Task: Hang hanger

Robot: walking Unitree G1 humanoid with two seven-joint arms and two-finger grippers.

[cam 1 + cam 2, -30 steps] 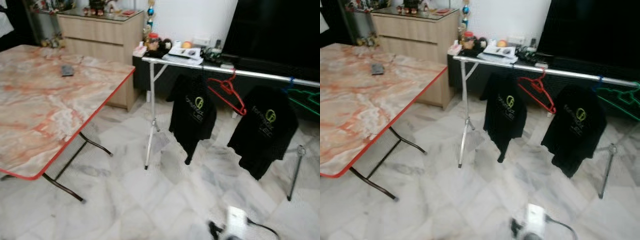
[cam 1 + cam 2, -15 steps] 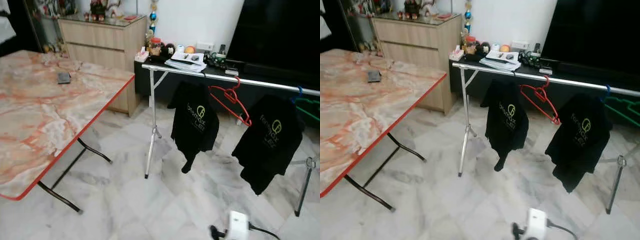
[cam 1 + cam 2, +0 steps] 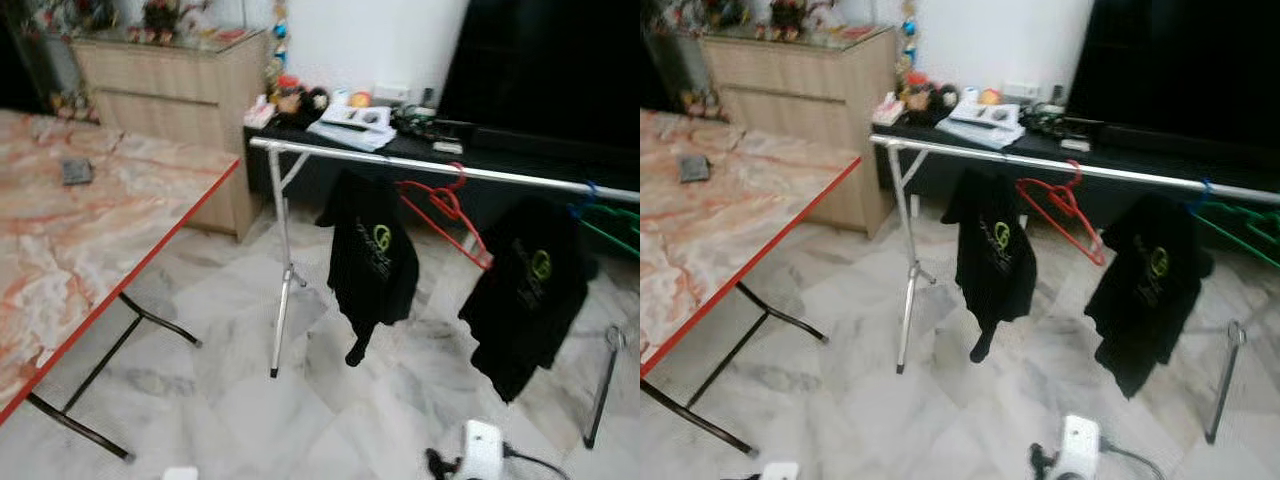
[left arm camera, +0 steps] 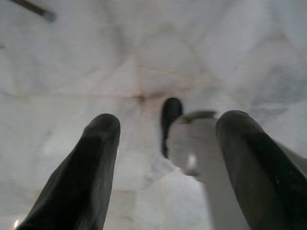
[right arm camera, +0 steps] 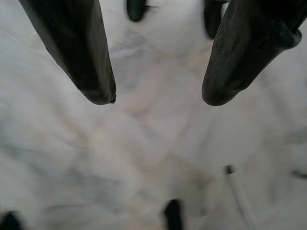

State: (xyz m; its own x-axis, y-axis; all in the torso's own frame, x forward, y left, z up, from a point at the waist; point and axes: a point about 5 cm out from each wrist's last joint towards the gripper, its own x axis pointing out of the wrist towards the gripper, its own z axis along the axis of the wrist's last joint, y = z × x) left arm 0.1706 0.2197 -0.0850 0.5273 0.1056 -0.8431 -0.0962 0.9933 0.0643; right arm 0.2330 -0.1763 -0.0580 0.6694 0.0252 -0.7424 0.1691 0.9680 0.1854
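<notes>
Facing the clothes rail [image 3: 430, 168] from the left eye view, the robot sees a red hanger [image 3: 447, 212] hooked on it between two black shirts [image 3: 368, 258], with a green hanger [image 3: 610, 218] at the far end. A marble tabletop [image 3: 90, 230] stands to the left, so a careless turn could clip its red edge.

From the right eye view, the robot's own white right gripper [image 3: 1078, 443] and its cord hang above the floor ahead.

Along the left wrist view, the left gripper [image 4: 165, 143] hangs spread wide, empty, over the floor.

Along the right wrist view, the right gripper [image 5: 158, 98] is likewise wide and empty. Since neither carries a hanger, reaching for the rail now would accomplish nothing.
</notes>
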